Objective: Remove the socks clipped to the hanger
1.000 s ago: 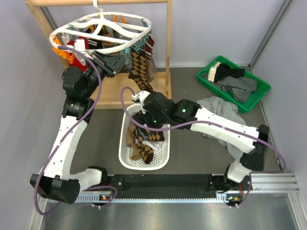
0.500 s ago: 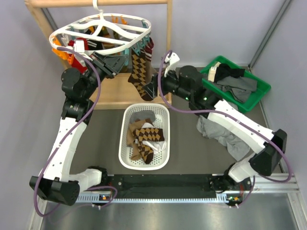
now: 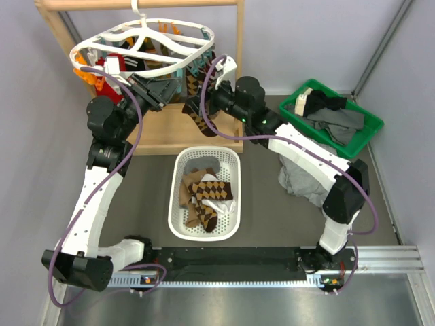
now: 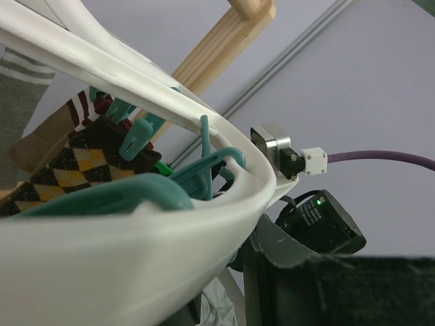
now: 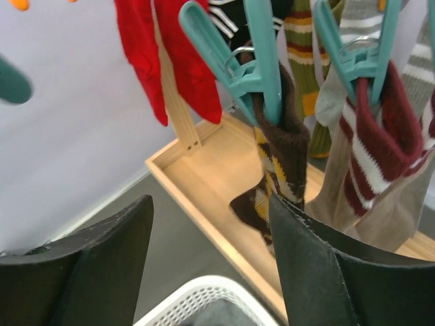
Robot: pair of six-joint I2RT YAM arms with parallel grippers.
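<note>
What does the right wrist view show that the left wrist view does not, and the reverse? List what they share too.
Only right wrist: red socks, the wooden base, the basket rim and the open right gripper.
Only left wrist: the white hanger frame close up, a purple cable and a green light.
Both: teal clips and the argyle sock clipped up.
</note>
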